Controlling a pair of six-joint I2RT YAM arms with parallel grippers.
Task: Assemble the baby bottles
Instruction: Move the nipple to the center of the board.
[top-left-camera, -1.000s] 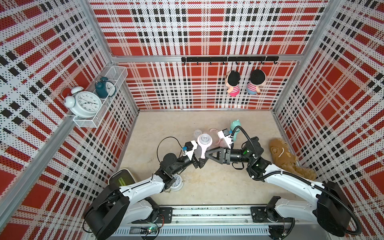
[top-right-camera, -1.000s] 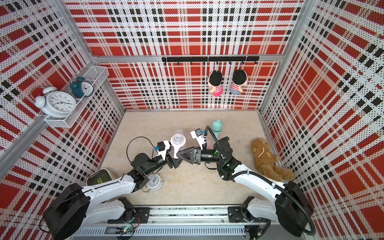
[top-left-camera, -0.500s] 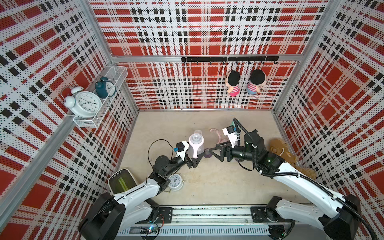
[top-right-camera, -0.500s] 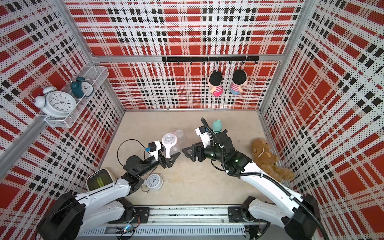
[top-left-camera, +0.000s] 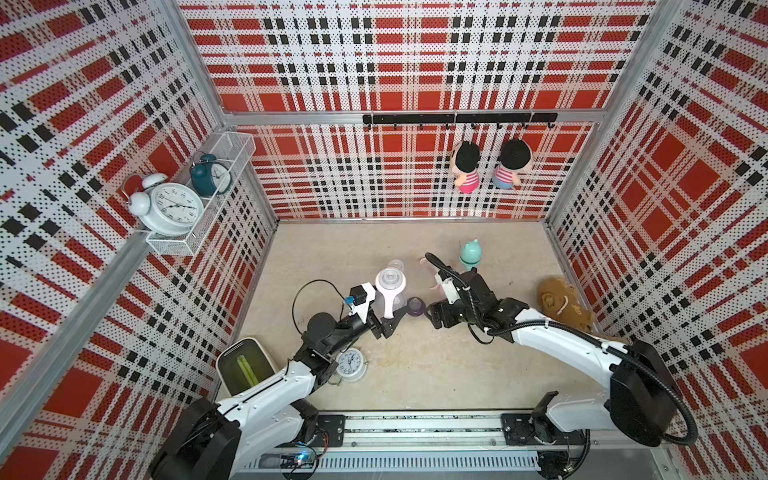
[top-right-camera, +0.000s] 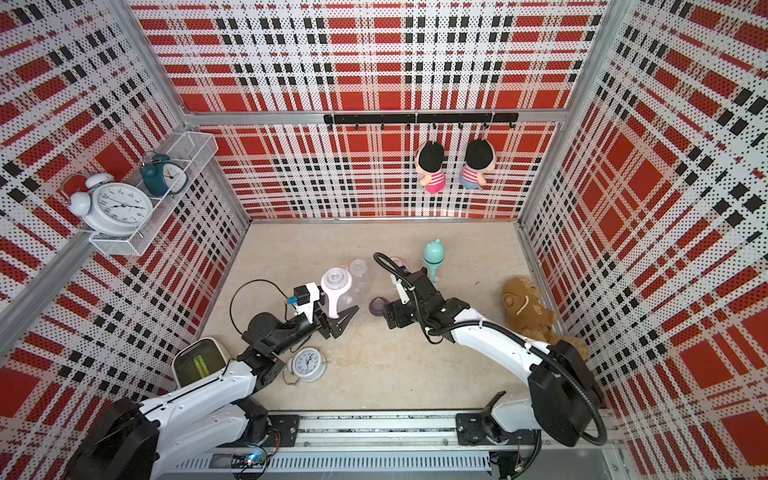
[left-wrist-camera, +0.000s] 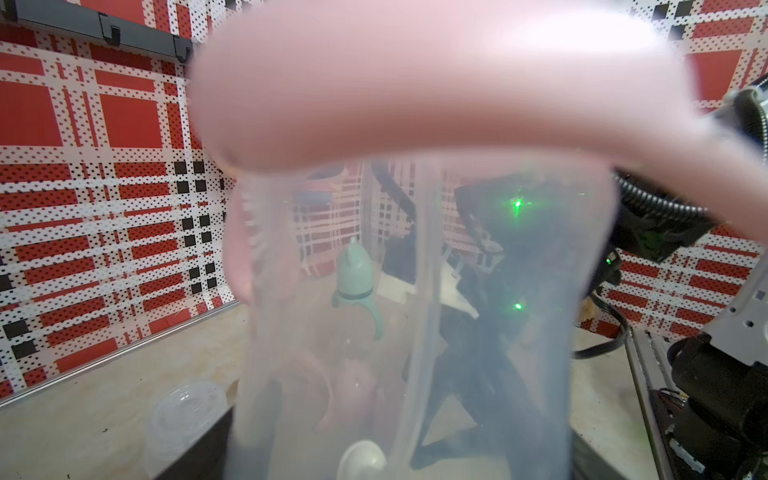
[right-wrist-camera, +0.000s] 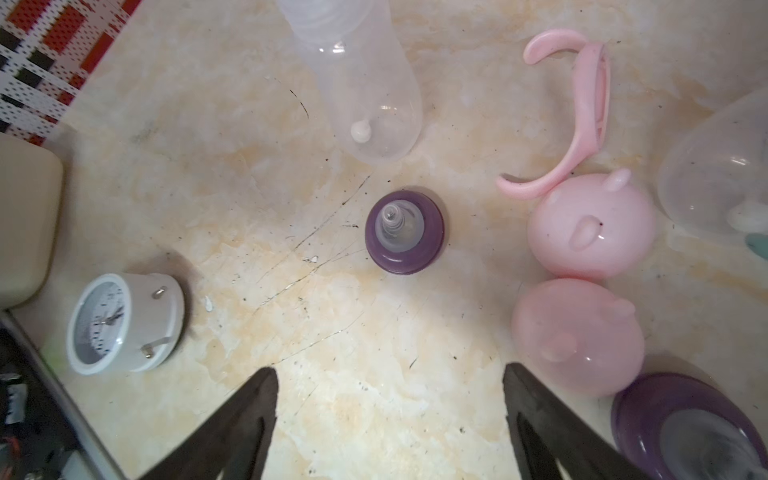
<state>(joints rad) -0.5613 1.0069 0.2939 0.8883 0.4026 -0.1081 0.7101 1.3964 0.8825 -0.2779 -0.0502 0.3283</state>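
Observation:
My left gripper (top-left-camera: 384, 321) is shut on a clear baby bottle (top-left-camera: 390, 279) with a pink two-handled ring (top-left-camera: 388, 305), held above the floor with its open mouth up. In the left wrist view that bottle (left-wrist-camera: 415, 332) fills the picture and hides the jaws. My right gripper (right-wrist-camera: 390, 370) is open and empty, low over the floor. Just beyond its fingertips a purple nipple collar (right-wrist-camera: 404, 232) stands on the floor. Around it are a standing clear bottle (right-wrist-camera: 370, 83), a loose pink ring (right-wrist-camera: 582, 116), two pink dome caps (right-wrist-camera: 590, 224) and another purple collar (right-wrist-camera: 685, 428). A teal bottle (top-left-camera: 471, 254) stands behind.
A small white alarm clock (top-left-camera: 351, 365) lies by my left arm, with a beige bin (top-left-camera: 245, 365) at the left wall. A brown plush toy (top-left-camera: 561, 303) lies at the right wall. A wire shelf (top-left-camera: 174, 245) with clocks hangs on the left wall.
My right gripper has opened, let go of the held bottle and drawn back to the right, lower over the floor. The left arm has pulled the bottle back to the left.

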